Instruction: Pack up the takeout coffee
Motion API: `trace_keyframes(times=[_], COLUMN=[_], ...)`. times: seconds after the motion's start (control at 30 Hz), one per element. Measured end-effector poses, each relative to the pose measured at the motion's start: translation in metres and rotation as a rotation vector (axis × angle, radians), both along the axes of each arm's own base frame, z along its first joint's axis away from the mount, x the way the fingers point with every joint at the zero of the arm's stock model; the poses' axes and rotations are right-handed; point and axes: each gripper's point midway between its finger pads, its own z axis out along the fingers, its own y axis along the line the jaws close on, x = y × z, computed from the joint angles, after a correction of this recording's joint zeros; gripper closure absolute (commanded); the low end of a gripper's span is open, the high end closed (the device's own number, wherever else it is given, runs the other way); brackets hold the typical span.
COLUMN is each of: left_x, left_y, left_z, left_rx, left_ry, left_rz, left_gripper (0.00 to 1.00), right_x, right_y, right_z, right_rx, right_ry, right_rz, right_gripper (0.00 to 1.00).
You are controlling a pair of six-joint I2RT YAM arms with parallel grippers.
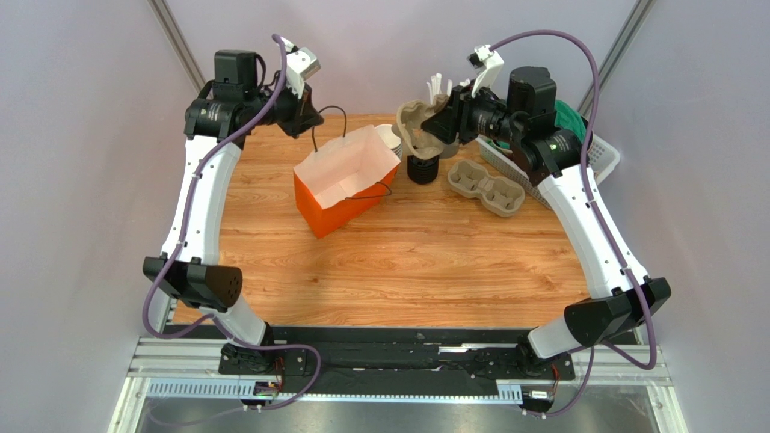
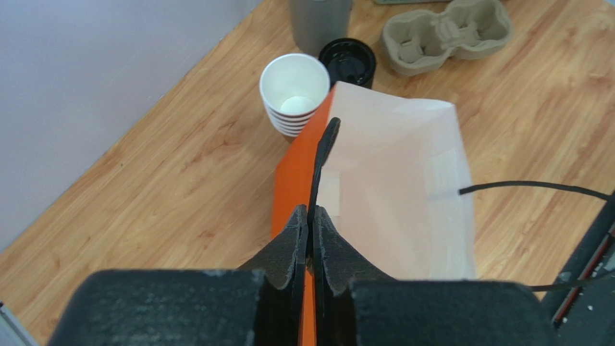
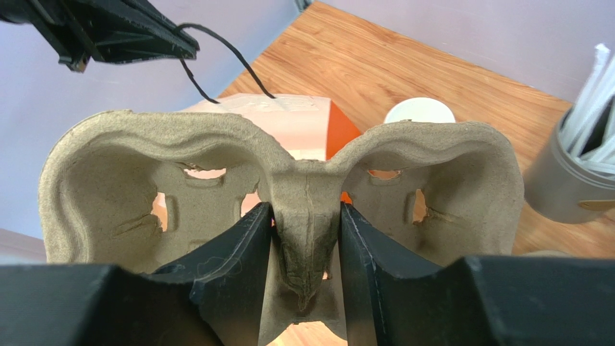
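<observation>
Pretty bare setup here: a table (image 1: 407, 271) with a warm orange-brown, wood-grain plank top, boxed in at the left, back and right by plain, pale lavender-grey walls (image 1: 81, 135). Two thin grey metal struts (image 1: 176, 43) run up at a slant in the back corners where the wall panels meet. Along the near edge of the table there's a silver slotted aluminium rail (image 1: 176, 359) with a black strip lying across it. The light is soft and even, with only faint shadows on the wood.
</observation>
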Motion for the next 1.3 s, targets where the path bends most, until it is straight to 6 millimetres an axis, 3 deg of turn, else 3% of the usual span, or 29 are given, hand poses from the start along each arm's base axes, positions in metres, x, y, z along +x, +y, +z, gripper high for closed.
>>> trace_keyframes(times=[0.27,0.57,0.7,0.93,1.07,1.3], left_x=[-0.047,-0.058,-0.066,-0.087,-0.095,-0.094], left_y=[-0.030,-0.042,-0.051,-0.071,-0.073,-0.072], left_z=[0.033,0.032,0.029,0.006,-0.005,-0.008], left_rx=[-0.075,-0.153,-0.189,-0.232,-0.232,-0.227], left_ry=[-0.013,0.087,0.138,0.273,0.314,0.314], left_rz=[-0.067,-0.062,-0.099,-0.198,-0.213,-0.204], left_gripper=[0.98,0.99,0.99,0.99,1.00,1.00], right_x=[-0.032,-0.066,-0.078,-0.092,-0.098,-0.117], right_y=[0.016,0.034,0.036,0.043,0.047,0.058], right_z=[0.028,0.049,0.045,0.029,0.016,-0.016], right_rx=[0.115,0.227,0.224,0.191,0.169,0.106], right_ry=[0.046,0.103,0.118,0.148,0.179,0.254], right_rz=[0.140,0.315,0.362,0.426,0.453,0.500], right_gripper=[0.58,0.58,0.58,0.60,0.60,0.60])
